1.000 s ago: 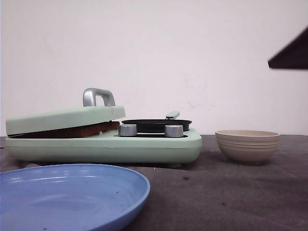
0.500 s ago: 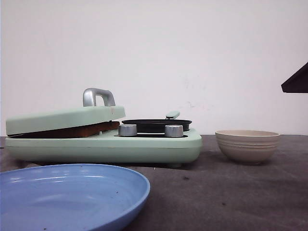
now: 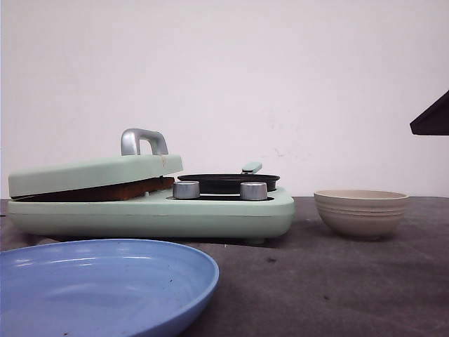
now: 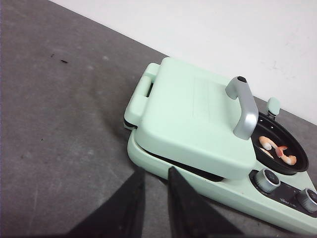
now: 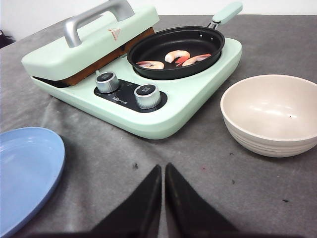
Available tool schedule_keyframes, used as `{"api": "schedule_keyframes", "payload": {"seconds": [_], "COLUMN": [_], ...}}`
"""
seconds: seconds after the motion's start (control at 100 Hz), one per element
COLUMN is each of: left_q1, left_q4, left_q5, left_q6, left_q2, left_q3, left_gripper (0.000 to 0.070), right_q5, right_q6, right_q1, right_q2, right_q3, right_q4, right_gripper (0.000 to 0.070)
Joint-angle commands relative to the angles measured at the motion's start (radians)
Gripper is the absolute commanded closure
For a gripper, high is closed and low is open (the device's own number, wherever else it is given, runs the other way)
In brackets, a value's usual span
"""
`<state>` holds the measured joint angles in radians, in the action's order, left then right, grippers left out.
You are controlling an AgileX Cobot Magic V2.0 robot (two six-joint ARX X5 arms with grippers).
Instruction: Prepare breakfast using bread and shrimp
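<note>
My right gripper point(image 5: 163, 198) has its jaws pressed together with nothing between them; it hangs above bare table point(image 5: 223, 198), between the blue plate point(image 5: 27, 168) and the beige bowl point(image 5: 272, 114). My left gripper point(image 4: 154, 198) shows a narrow gap between its fingers and grasps nothing; it hangs just short of the near edge of the mint-green breakfast maker point(image 4: 218, 188).

The shrimp point(image 5: 176, 57) lie in the black pan point(image 5: 173, 47) on the appliance's right side, three curled pieces by my count. The bread point(image 5: 99, 67) sits under the press lid point(image 4: 193, 119); only a brown crust edge shows in the slot, and the lid rests tilted on it. The bowl and plate look empty.

I judge the cooking step to be in hand, both foods loaded, neither arm engaged. The next move likely calls for the left gripper to take the lid handle point(image 4: 242, 106) and lift, then transfer the bread to the plate.
</note>
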<state>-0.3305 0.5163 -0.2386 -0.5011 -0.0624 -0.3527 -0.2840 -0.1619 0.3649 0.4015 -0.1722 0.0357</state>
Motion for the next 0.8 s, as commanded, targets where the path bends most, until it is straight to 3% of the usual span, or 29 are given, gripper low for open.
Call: {"api": "schedule_keyframes", "payload": {"seconds": [0.0, 0.09, 0.16, 0.27, 0.34, 0.55, 0.66, 0.79], "left_q1": [-0.003, 0.007, 0.048, 0.146, 0.208, 0.351, 0.388, 0.407], "left_q4": [-0.012, 0.042, 0.032, -0.092, -0.177, -0.451, -0.350, -0.328], "left_q5": [-0.004, -0.031, -0.072, -0.039, 0.011, 0.251, 0.294, 0.286], "left_q6": [-0.008, 0.026, 0.140, 0.284, 0.342, 0.397, 0.496, 0.509], "left_q2": [0.004, 0.018, 0.052, 0.059, 0.060, 0.060, 0.060, 0.060], "left_q3": [-0.007, -0.006, 0.003, 0.047, 0.098, 0.344, 0.340, 0.340], "left_gripper": [0.0700, 0.0700, 0.0700, 0.0700, 0.0700, 0.0700, 0.0700, 0.0700], "right_q5": [0.001, 0.001, 0.001, 0.001, 0.000, 0.000, 0.000, 0.000], "right_q6": [-0.011, -0.011, -0.011, -0.010, -0.011, -0.010, -0.010, -0.010], "right_q1": [0.005, 0.005, 0.004, 0.004, 0.004, 0.004, 0.005, 0.004], "right_q2": [0.001, 0.001, 0.001, 0.001, 0.001, 0.001, 0.001, 0.001], "right_q3": [-0.002, -0.002, -0.002, -0.002, -0.002, -0.002, -0.003, -0.003], "right_q4": [-0.013, -0.013, -0.013, -0.013, -0.014, -0.014, -0.018, -0.023], "right_gripper": [0.0698, 0.0698, 0.0698, 0.0698, 0.0698, 0.0698, 0.0698, 0.0698]}}
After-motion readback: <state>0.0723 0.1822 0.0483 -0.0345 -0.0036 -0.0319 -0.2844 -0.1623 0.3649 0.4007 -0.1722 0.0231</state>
